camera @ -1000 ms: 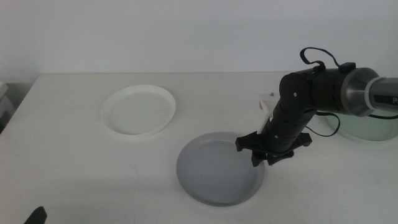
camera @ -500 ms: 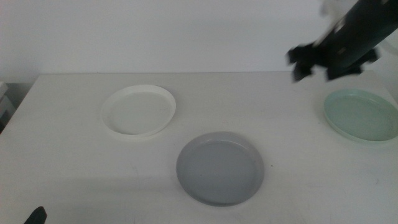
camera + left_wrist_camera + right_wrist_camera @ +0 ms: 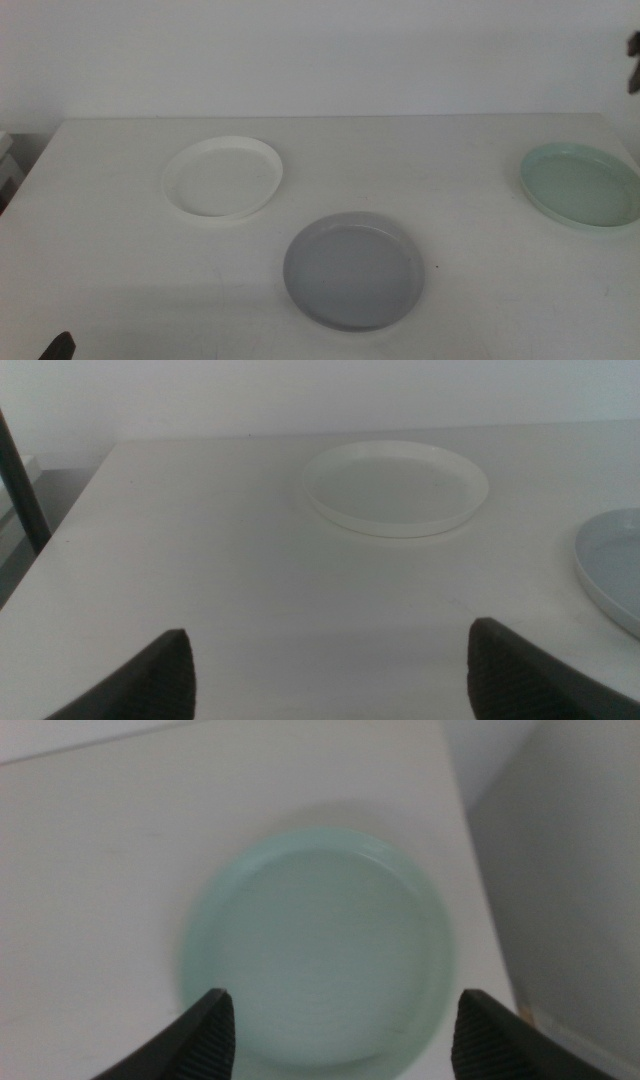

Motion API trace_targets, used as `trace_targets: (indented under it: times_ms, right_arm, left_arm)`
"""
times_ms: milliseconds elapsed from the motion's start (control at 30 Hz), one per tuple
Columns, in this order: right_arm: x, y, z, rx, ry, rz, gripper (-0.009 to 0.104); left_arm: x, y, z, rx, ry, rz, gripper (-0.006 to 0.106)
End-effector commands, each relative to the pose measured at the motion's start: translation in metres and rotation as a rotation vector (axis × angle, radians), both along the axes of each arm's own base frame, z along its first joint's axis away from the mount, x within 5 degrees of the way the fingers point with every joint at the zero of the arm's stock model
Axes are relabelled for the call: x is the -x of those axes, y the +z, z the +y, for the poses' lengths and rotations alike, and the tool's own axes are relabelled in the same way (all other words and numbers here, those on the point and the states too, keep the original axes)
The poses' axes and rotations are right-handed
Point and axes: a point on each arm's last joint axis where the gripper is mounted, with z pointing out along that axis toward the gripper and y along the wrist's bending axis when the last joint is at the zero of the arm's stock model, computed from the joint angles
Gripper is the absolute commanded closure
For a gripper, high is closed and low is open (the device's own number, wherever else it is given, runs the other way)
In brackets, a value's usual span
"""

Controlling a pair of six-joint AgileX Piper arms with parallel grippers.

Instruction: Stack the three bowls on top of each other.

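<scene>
— Three bowls, all apart on my worktop point(image 3: 120, 260). Where are the claws?

— My right claw point(image 3: 338, 1020) hangs above the mint bowl point(image 3: 318, 952), spread wide, clear of it. My left claw point(image 3: 330, 670) waits low at the near edge, spread too, facing the white bowl point(image 3: 397, 486).

— Anything in the bowls?

— I see all three bare inside. Grey bowl point(image 3: 353, 271) sits front and centre, white one back left, mint one at the right edge, close to the corner.

— Room to move?

— Bare worktop between all three.
</scene>
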Motion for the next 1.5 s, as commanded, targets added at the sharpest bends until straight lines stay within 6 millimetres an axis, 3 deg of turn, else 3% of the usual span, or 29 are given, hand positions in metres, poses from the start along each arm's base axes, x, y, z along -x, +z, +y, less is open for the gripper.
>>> trace_targets:
  times_ms: [0, 267, 500, 733, 1067, 1267, 1400, 1467]
  right_arm:
    - [0.000, 0.013, -0.021, -0.011, -0.025, -0.090, 0.041]
    - [-0.022, -0.047, -0.064, 0.015, -0.048, -0.001, 0.041]
    - [-0.038, -0.093, -0.074, 0.038, -0.042, 0.061, 0.043]
    - [-0.046, -0.123, -0.077, 0.032, -0.036, 0.100, 0.049]
    - [-0.051, -0.139, -0.078, 0.030, -0.035, 0.107, 0.066]
    - [-0.051, -0.139, -0.078, 0.031, -0.035, 0.105, 0.096]
    - [-0.048, -0.133, -0.077, 0.024, -0.030, 0.125, 0.096]
    - [-0.045, -0.120, -0.074, 0.014, -0.035, 0.099, 0.096]
  left_arm:
    - [0.000, 0.009, 0.001, 0.023, 0.010, -0.095, 0.001]
    - [0.000, 0.009, 0.001, 0.023, 0.010, -0.095, 0.001]
    - [0.000, 0.009, 0.001, 0.023, 0.010, -0.095, 0.001]
    - [0.000, 0.009, 0.001, 0.023, 0.010, -0.095, 0.001]
    - [0.000, 0.009, 0.001, 0.023, 0.010, -0.095, 0.001]
    - [0.000, 0.009, 0.001, 0.023, 0.010, -0.095, 0.001]
    - [0.000, 0.009, 0.001, 0.022, 0.010, -0.095, 0.001]
    - [0.000, 0.009, 0.001, 0.023, 0.010, -0.095, 0.001]
